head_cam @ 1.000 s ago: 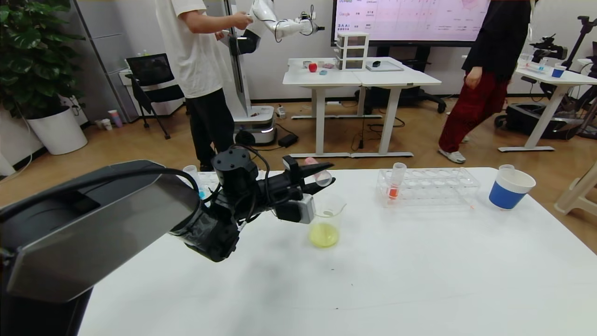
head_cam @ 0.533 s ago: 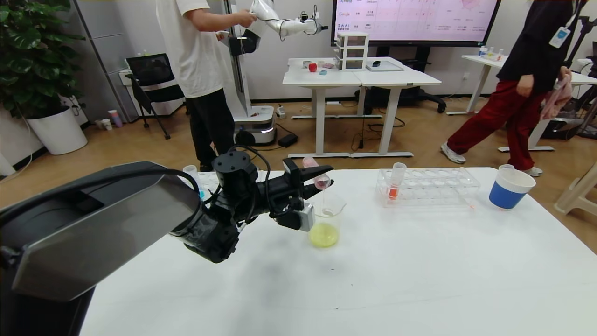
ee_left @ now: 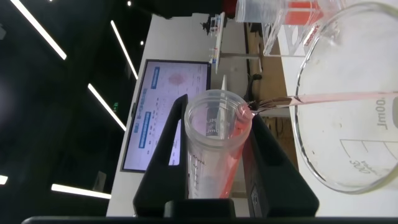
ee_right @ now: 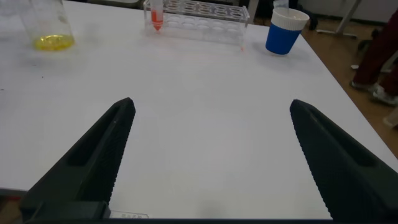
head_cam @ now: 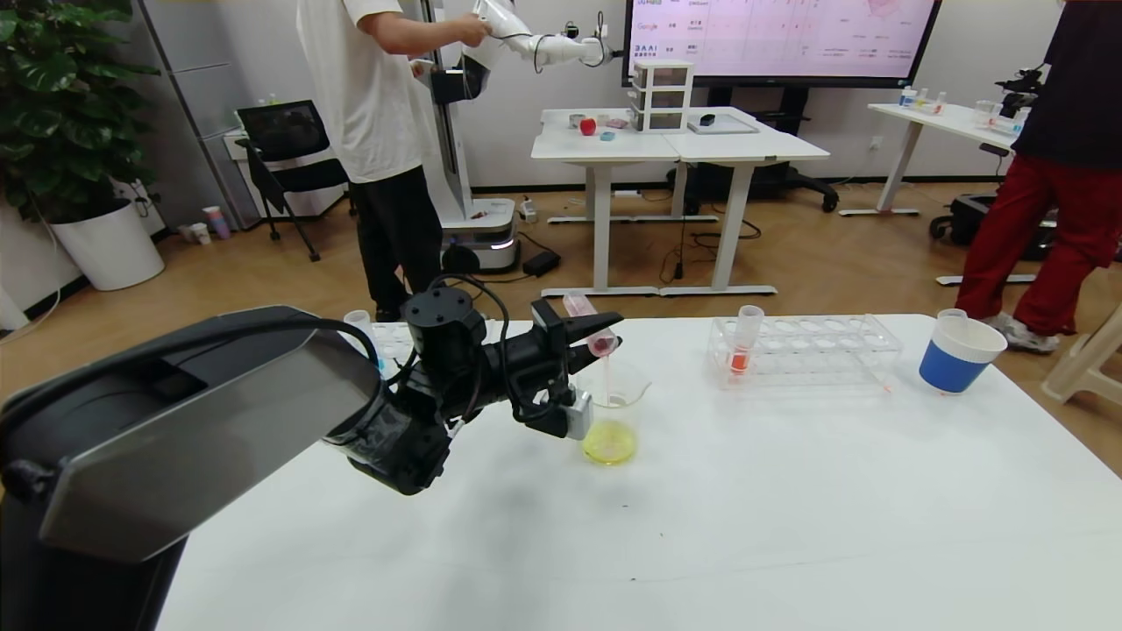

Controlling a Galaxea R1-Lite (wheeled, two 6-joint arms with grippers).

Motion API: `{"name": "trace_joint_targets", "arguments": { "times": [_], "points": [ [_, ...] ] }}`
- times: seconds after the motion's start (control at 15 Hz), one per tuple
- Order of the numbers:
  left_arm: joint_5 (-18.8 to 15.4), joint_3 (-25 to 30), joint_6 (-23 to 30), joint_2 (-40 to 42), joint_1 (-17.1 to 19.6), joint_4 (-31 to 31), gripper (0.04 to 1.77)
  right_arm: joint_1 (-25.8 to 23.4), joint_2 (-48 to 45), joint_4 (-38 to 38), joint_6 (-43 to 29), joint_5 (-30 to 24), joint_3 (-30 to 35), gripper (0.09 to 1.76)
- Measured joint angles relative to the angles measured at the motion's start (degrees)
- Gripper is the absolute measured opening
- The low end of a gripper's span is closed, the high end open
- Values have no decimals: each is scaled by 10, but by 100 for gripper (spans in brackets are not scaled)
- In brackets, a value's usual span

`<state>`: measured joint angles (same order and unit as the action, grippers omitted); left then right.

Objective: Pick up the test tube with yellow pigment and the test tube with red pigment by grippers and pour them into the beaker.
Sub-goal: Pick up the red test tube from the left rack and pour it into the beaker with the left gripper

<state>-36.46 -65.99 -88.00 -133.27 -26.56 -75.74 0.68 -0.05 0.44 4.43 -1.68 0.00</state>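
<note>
My left gripper [head_cam: 600,337] is shut on the test tube with red pigment [head_cam: 589,322], tipped mouth-down over the beaker [head_cam: 614,412]. A thin salmon-red stream runs from the tube's mouth into the beaker, which holds yellow liquid. In the left wrist view the tube [ee_left: 214,146] sits between the two black fingers, red liquid running along its wall to the lip, next to the beaker's rim [ee_left: 311,143]. The test tube with yellow pigment is out of view. My right gripper [ee_right: 211,155] is open and empty over bare table.
A clear rack [head_cam: 806,349] at the far right holds a tube with orange-red liquid [head_cam: 742,346]. A blue-and-white paper cup [head_cam: 960,352] stands beyond it. A cyan-liquid tube [head_cam: 361,333] stands behind my left arm. People and tables stand past the table's far edge.
My left gripper has tipped the red tube further down over the beaker. The red liquid has begun to stream out, and the beaker's liquid is still yellow.
</note>
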Motion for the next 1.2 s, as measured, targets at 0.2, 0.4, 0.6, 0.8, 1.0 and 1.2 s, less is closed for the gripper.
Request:
{"name": "trace_joint_targets", "arguments": {
  "times": [0.2,0.4,0.6,0.8,1.0,1.2],
  "points": [
    [7,-1,-25,-3,0,7,51,0,0,0,0,0,0,174],
    [7,-7,-66,-4,0,33,51,0,0,0,0,0,0,174],
    [8,-14,-91,-4,0,47,51,0,0,0,0,0,0,174],
    [8,-25,-114,-1,0,60,51,0,0,0,0,0,0,174],
    [13,-31,-136,2,0,63,51,0,0,0,0,0,0,174],
    [19,-28,-137,7,0,63,51,0,0,0,0,0,0,174]
  ]
}}
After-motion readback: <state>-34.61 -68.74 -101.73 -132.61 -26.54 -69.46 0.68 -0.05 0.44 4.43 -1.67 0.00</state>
